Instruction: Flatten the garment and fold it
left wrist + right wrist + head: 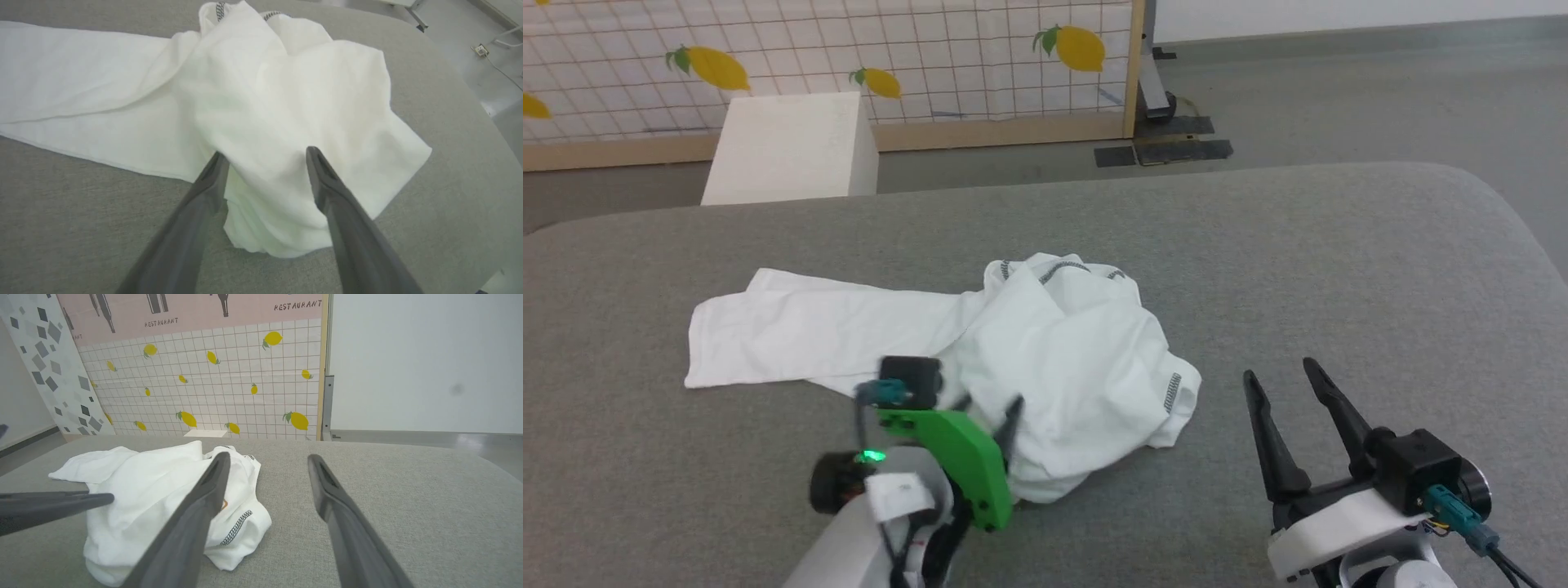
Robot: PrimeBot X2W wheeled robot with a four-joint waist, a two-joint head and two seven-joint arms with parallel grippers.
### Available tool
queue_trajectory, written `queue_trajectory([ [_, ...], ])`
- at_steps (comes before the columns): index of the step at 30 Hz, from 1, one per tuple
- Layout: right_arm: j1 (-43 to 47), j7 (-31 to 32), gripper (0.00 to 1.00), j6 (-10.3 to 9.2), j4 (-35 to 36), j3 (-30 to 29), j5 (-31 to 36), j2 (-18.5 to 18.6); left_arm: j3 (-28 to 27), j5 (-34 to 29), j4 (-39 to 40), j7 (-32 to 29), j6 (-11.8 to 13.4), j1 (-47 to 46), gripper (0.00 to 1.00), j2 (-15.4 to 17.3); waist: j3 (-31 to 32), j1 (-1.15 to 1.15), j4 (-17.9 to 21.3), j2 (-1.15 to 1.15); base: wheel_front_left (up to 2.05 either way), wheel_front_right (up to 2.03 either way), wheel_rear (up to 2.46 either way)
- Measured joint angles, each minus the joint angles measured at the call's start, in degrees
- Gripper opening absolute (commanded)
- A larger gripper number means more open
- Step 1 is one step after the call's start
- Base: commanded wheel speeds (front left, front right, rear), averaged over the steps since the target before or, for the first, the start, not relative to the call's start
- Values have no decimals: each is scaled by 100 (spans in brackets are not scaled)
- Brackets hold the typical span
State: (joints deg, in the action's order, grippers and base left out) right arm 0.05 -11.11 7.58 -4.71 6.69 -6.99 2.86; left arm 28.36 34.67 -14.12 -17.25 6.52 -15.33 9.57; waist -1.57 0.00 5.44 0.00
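The garment is a white shirt lying crumpled on the grey cushioned surface, one flat part stretched out to the left and a bunched heap at the centre with grey zigzag stitching. In the left wrist view the garment lies under my left gripper, whose fingers stand apart over the heap's near fold with nothing pinched. My left gripper hangs at the heap's near-left edge. My right gripper is open over bare surface, to the right of the garment, whose small brown logo peeks out beside one of the right gripper's fingers.
A rigid white box stands behind the surface at the far left. Beyond it runs a lemon-patterned tiled partition with a wooden frame. Grey floor and a dark base plate lie past the far edge.
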Motion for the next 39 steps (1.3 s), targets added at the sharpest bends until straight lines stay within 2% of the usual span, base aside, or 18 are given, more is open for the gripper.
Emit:
queue_trajectory([
  [4, -30, 34, 100, 0, 45, 65, 43, 0, -475, -461, 466, 1657, 327, 158, 100, 172, 1, 0, -177, 0, 0, 0, 0],
  [7, -84, 35, 100, 0, 89, 52, 42, -1, -704, -704, 565, 2622, 457, 391, 100, 305, -10, 0, -315, 0, 0, 0, 0],
  [9, -112, 35, 100, 0, 115, 35, 40, -1, -791, -787, 547, 2931, 483, 571, 100, 347, -23, 0, -399, 0, 0, 0, 0],
  [12, -120, 35, 100, 0, 126, 31, 32, -1, -837, -791, 430, 3055, 458, 663, 100, 346, -67, 0, -502, 0, 0, 0, 0],
  [16, -124, 34, 100, 0, 134, 21, 20, -2, -681, -793, 189, 3051, 258, 461, 100, 256, -200, 0, -554, 0, 0, 0, 0],
  [22, -247, 24, 100, 0, 83, 74, -14, -2, -314, -802, -514, 2593, -147, -834, 100, -100, -433, 0, -502, 0, 0, 0, 0],
  [28, -430, -52, 100, 0, -57, 198, -93, -2, -122, -494, -1661, 1562, -476, -2064, 100, -461, -610, 0, -212, 0, 0, 0, 0],
  [32, -538, -102, 100, 0, -162, 277, -146, -2, -62, -335, -2365, 877, -449, -2640, 100, -559, -714, 0, 2, 0, 0, 0, 0],
  [39, -703, -203, 100, 0, -344, 394, -221, -2, 89, -238, -3487, -521, -204, -3449, 100, -594, -912, 0, 398, 0, 0, 0, 0],
])
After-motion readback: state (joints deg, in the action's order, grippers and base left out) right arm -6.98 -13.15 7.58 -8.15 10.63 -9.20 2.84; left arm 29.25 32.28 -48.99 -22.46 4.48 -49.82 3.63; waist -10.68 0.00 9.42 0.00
